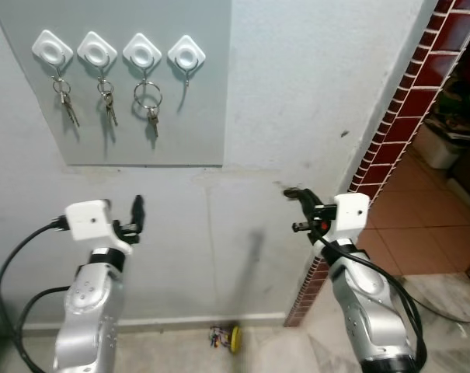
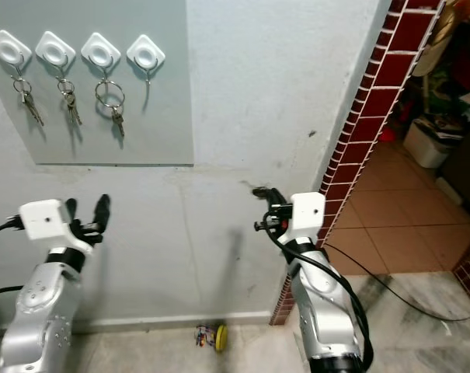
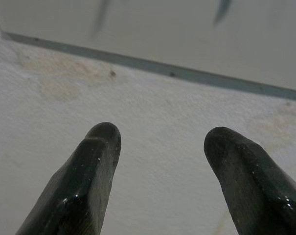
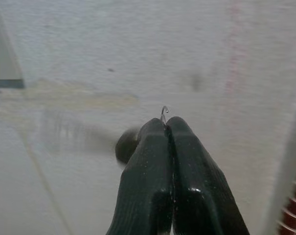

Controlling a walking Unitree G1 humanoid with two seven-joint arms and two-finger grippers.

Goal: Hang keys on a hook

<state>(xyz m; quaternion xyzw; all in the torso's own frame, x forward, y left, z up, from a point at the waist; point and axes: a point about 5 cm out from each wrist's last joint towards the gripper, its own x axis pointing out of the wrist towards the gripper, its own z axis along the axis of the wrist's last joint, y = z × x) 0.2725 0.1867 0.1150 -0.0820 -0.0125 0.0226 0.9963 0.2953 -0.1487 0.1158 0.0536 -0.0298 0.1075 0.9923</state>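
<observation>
Right now I have both arms raised toward a pale, rough plaster wall [image 1: 312,93]. Mounted on it up to my left is a smooth grey panel [image 1: 196,116] with four white, diamond-shaped hooks [image 1: 141,53] in a row. Three of them carry keys: the first set [image 1: 66,99], the second set [image 1: 108,101], and a third on a large round ring [image 1: 148,99]. The fourth hook [image 1: 186,54], nearest the panel's right edge, is bare.

My right tool [image 1: 291,193] sits below and to the right of the panel, close to the wall, its black fingers [image 4: 172,161] pressed together. In the right wrist view a thin curl of bright wire [image 4: 164,112] pokes out at their tips; I cannot tell whether it belongs to a key ring. My left tool [image 1: 138,210] is below the panel, and the left wrist view shows its glossy rounded fingertips [image 3: 101,147] spread apart with nothing between them, aimed at the plaster just under the panel's lower edge.

Down on the floor at the skirting lies a small colourful toy-like thing with a yellow wheel [image 1: 227,337], between my two arms. To my right a corner of dark red glazed bricks [image 1: 405,109] opens onto terracotta floor tiles [image 1: 421,233]. Black cables [image 1: 17,264] trail from both wrists.
</observation>
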